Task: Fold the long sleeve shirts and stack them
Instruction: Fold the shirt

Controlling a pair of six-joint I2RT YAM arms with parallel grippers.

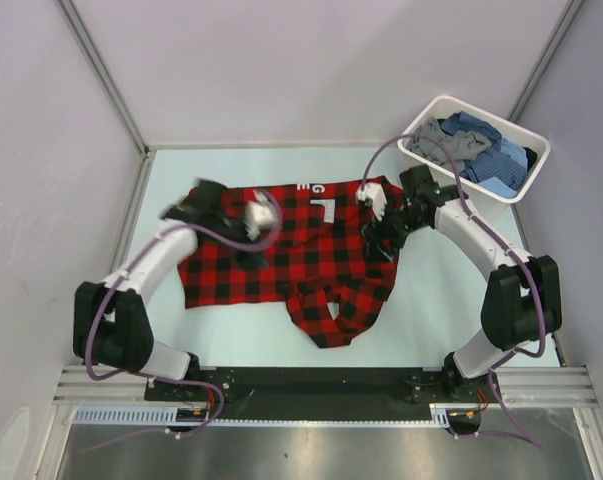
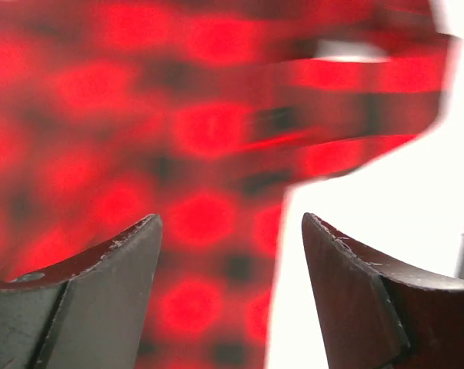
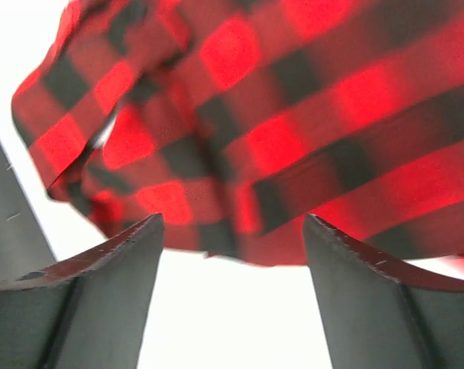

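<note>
**Hovering open-jawed over the red-and-black check shirt (image 1: 311, 265)**

The left end effector (image 2: 230, 231) and right end effector (image 3: 232, 231) both stand with jaws apart, gripping nothing, above the shirt's middle and right side. The shirt lies spread mid-tabletop (image 1: 231, 330), rumpled toward the near edge. At the far right corner, the white tub (image 1: 501, 124) holds blue and grey shirts (image 1: 481, 155).

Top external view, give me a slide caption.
Left hand and right hand open over the red-and-black check shirt on the table; more shirts fill the white tub.
</note>
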